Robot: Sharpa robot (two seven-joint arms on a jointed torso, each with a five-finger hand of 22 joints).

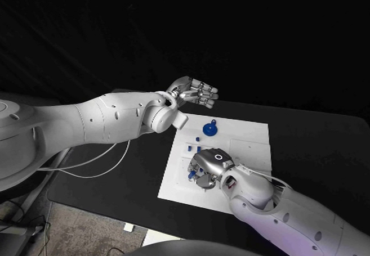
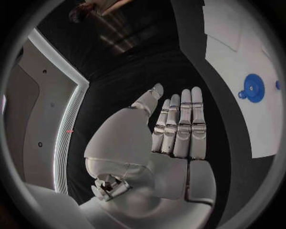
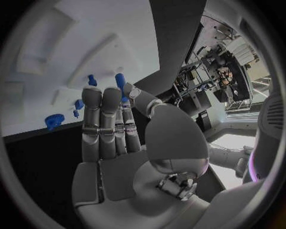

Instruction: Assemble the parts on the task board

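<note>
1 task board (image 1: 245, 142) mid frame, 1 blue gear (image 1: 209, 129), few small blue parts (image 1: 196, 141) partly hidden. Left robot hand (image 1: 193, 91) spread, empty, upper mid. Right robot hand (image 1: 208, 168) on board; grip can't tell.

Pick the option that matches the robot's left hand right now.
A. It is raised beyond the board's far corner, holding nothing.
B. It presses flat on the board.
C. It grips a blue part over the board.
A: the left hand is lifted past the far corner of the task board, its fingers extended and holding nothing.
</note>
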